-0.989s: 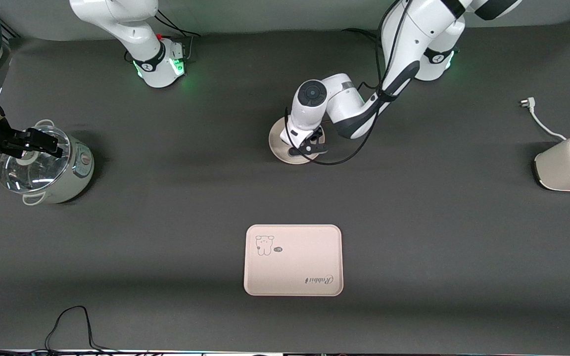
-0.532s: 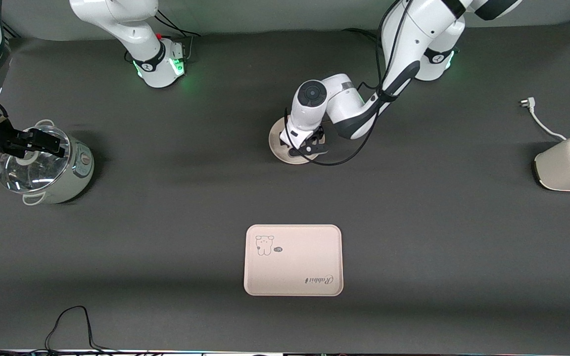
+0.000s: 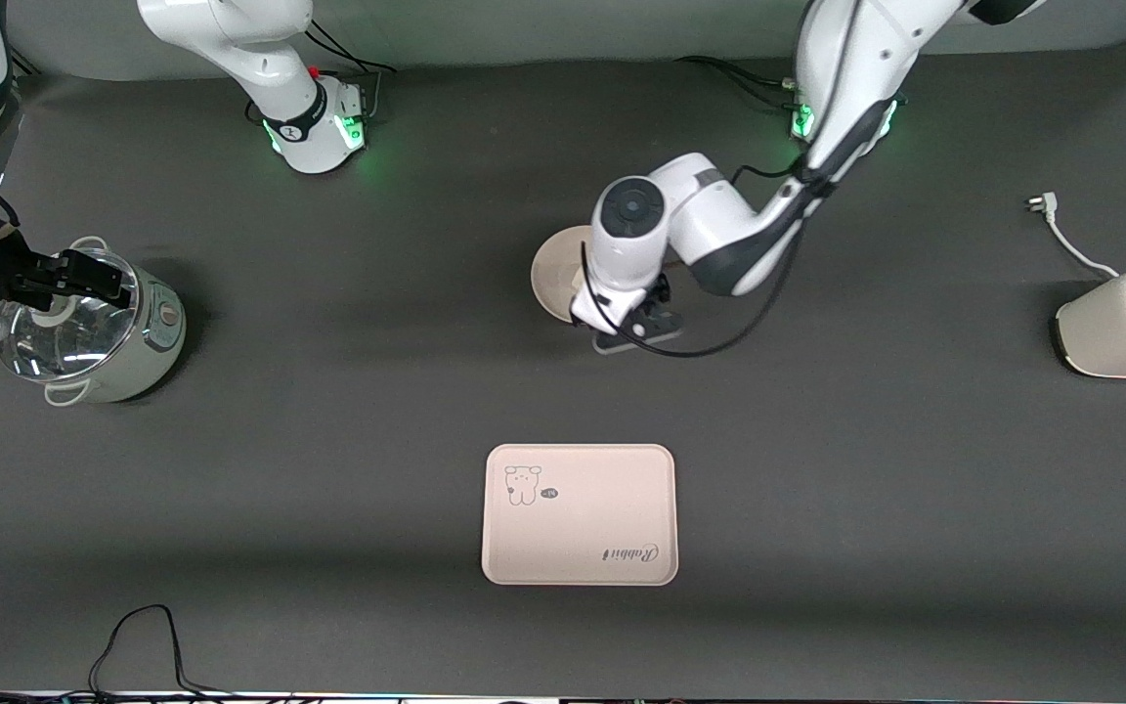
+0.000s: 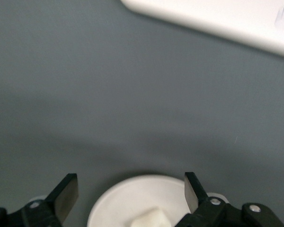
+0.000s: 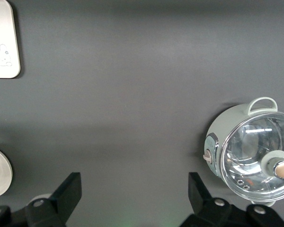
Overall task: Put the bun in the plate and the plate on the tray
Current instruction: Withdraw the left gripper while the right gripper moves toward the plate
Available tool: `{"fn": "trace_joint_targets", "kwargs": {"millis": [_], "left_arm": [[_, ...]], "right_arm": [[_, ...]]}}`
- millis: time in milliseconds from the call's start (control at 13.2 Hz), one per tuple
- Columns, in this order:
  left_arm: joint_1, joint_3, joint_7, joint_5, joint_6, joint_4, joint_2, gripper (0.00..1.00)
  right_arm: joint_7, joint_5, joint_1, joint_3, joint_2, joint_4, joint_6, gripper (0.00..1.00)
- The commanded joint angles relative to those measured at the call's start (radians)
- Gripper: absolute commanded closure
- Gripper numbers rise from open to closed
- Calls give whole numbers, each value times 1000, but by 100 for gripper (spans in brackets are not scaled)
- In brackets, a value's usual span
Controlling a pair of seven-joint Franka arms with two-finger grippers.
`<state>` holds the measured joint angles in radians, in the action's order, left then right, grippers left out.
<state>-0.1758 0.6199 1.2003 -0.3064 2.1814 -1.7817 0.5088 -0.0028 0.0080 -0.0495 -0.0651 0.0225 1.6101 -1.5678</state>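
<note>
Bun (image 4: 150,219) on plate (image 4: 114,201), axis unclear; left gripper (image 4: 130,196), right gripper (image 5: 135,194) jaws apart.

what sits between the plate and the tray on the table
Nothing visible. Bare dark mat runs from the plate, with the bun on it, to the tray, which lies nearer the front camera. The open left tool hangs at the plate's near rim. The right arm waits over the cooker.

— Was anything written on the cream-pink rectangular tray (image 3: 580,515) with rounded corners?
— Yes: "Rabbit" in script stood near one corner, upside down in the front view.
— Anything else?
— A tiny tag beside its rabbit drawing, too small to read.
</note>
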Motion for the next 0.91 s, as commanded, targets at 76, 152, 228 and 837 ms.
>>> {"fn": "trace_joint_targets", "kwargs": {"millis": [76,152,228,837], "left_arm": [[158,44,-132,38,-188,112,-65,0],[212,59,-204,77,-234,149,-76,0],[258,64,-261,104,-277,160,-97,0],[343,-250,-779,291,-454,165,-337,0]], "right_arm": [[-2,-5,-38,-1,-77,72,-6,0],[-2,1,-52,-1,-102,92,-6,0],[1,18,-70,-1,-117,108,-8,0],[497,41,-501,2,-168,134,-15,0]]}}
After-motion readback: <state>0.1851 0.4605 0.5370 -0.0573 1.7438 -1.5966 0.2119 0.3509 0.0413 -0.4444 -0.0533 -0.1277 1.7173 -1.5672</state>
